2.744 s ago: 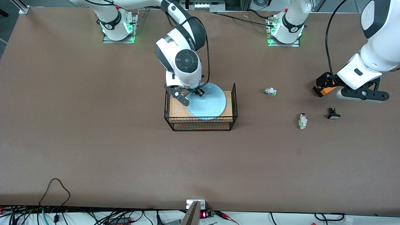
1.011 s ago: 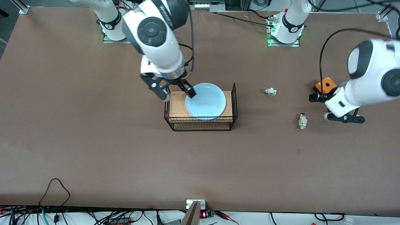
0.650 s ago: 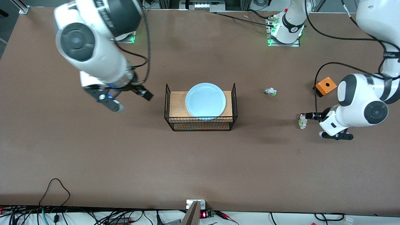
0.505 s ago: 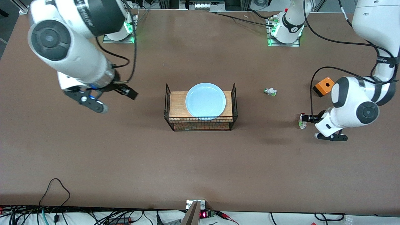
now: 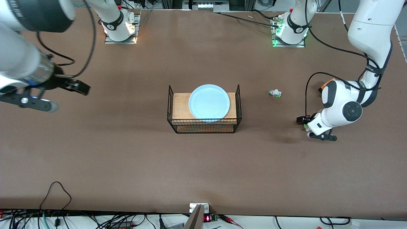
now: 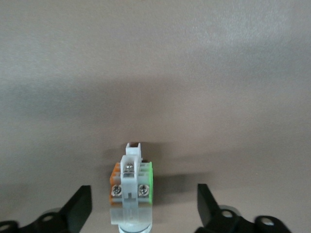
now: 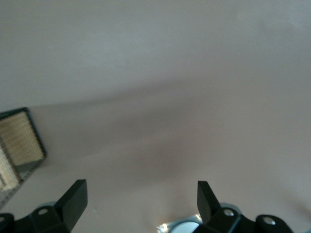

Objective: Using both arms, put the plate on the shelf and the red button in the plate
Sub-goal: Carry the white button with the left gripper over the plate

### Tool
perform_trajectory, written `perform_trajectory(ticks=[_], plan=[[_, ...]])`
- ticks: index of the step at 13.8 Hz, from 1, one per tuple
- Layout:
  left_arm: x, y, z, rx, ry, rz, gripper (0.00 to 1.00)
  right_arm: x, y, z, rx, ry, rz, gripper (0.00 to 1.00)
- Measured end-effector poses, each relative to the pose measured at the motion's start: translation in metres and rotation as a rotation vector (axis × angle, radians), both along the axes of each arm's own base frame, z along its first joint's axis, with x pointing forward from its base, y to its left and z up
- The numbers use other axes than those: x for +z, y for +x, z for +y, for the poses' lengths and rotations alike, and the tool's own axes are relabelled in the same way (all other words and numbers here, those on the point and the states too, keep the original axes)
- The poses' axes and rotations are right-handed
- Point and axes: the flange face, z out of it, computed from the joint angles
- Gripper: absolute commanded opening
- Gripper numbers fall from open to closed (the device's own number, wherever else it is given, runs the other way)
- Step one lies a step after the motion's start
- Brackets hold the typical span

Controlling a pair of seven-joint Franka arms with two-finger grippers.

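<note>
The light-blue plate [image 5: 209, 102] lies flat on a wooden board in the black wire rack [image 5: 203, 128] at mid table. My right gripper [image 5: 60, 95] is open and empty, up over bare table toward the right arm's end, well away from the rack; its black fingers [image 7: 73, 199] show spread in the right wrist view. My left gripper [image 5: 303, 122] is low over the red button, which the hand mostly hides in the front view. In the left wrist view the button's white body [image 6: 131, 189] with its green side lies between my open left gripper's [image 6: 143, 208] fingers [image 6: 80, 208], untouched.
A white-green switch [image 5: 275, 93] lies between the rack and the left arm. An orange box [image 5: 325, 84] peeks out by the left arm's wrist. The rack's corner [image 7: 17, 141] shows in the right wrist view. Cables run along the table's near edge.
My right gripper let go of the plate in the rack and swung away toward its end of the table. My left arm came down over the red button, now covering the black switch.
</note>
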Motion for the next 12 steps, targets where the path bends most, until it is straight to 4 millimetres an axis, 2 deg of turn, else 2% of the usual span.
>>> perform_trajectory(ticks=[1, 2, 6, 8, 10, 12], plan=[[0.001, 0.001, 0.0, -0.004, -0.001, -0.001, 0.14, 0.0, -0.003, -0.014, -0.01, 0.0, 0.03, 1.0], [0.001, 0.001, 0.0, -0.008, -0.001, -0.004, 0.11, -0.001, -0.005, -0.022, -0.021, -0.002, 0.053, 1.0], [0.005, 0.004, 0.001, -0.01, -0.001, -0.012, 0.09, -0.001, -0.008, -0.033, -0.04, -0.01, 0.078, 1.0], [0.015, 0.01, 0.001, -0.01, 0.001, -0.021, 0.08, 0.001, -0.009, -0.034, -0.043, -0.008, 0.076, 1.0], [0.042, 0.023, -0.002, -0.015, 0.005, 0.0, 0.05, 0.002, -0.011, -0.026, -0.024, -0.005, 0.075, 1.0], [0.094, 0.043, -0.02, -0.036, 0.0, 0.024, 0.05, 0.002, -0.012, -0.012, 0.002, -0.003, 0.076, 1.0]])
